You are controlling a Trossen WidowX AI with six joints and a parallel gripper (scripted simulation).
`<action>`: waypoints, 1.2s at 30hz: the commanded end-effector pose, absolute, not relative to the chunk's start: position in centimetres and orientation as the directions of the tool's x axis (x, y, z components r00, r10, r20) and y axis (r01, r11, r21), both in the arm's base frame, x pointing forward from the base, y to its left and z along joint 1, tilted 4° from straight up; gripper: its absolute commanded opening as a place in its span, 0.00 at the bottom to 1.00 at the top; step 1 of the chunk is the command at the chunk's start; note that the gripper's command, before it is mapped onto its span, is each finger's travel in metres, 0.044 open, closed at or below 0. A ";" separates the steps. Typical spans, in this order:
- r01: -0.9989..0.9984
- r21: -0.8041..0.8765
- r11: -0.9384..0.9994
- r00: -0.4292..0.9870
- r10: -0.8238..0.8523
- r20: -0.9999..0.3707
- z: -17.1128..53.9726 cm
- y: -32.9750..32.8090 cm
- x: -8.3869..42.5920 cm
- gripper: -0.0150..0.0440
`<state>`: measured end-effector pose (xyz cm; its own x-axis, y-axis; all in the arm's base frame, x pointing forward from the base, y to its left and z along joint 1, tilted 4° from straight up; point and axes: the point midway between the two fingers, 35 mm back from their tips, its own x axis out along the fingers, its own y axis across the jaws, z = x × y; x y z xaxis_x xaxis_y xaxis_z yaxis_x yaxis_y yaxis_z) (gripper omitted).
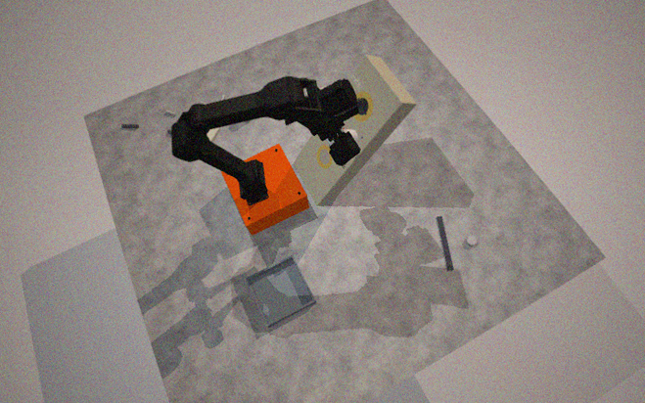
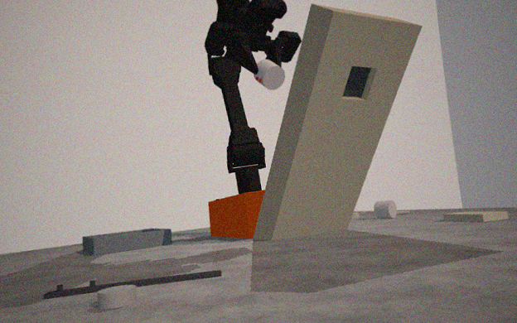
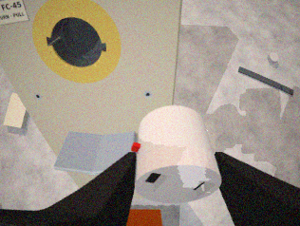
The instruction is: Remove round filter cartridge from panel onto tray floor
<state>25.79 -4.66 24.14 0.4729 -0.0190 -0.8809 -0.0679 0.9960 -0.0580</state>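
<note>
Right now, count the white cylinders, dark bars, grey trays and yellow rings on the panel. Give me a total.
White cylinders: 3 (filter cartridge, near cylinder, far cylinder)
Dark bars: 2 (long bar, short bar)
Grey trays: 1 (tray)
Yellow rings: 2 (upper ring, lower ring)
Total: 8
</note>
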 end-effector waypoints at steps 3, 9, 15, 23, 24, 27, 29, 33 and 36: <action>0.024 -0.062 0.998 0.473 -0.065 -0.879 23.9 -6.3 25.4 0.25; 0.187 -0.066 0.980 0.463 -0.147 -0.874 23.5 -9.3 24.5 0.25; 0.346 -0.069 0.936 0.440 -0.227 -0.869 23.1 -12.3 23.2 0.25; 0.543 -0.071 0.837 0.392 -0.327 -0.860 22.6 -15.9 20.9 0.25; 0.566 -0.071 0.822 0.384 -0.338 -0.859 22.5 -16.3 20.6 0.25; 0.632 -0.071 0.772 0.360 -0.373 -0.855 22.3 -17.5 19.6 0.25; 0.672 -0.070 0.737 0.343 -0.394 -0.853 22.2 -18.3 18.9 0.25; 0.744 -0.068 0.664 0.308 -0.432 -0.848 21.9 -19.6 17.4 0.25; 0.794 -0.067 0.605 0.278 -0.459 -0.844 21.7 -20.5 16.3 0.25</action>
<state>17.65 -19.53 21.92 0.3122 -0.4227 -0.8508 0.7362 0.6737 -0.0646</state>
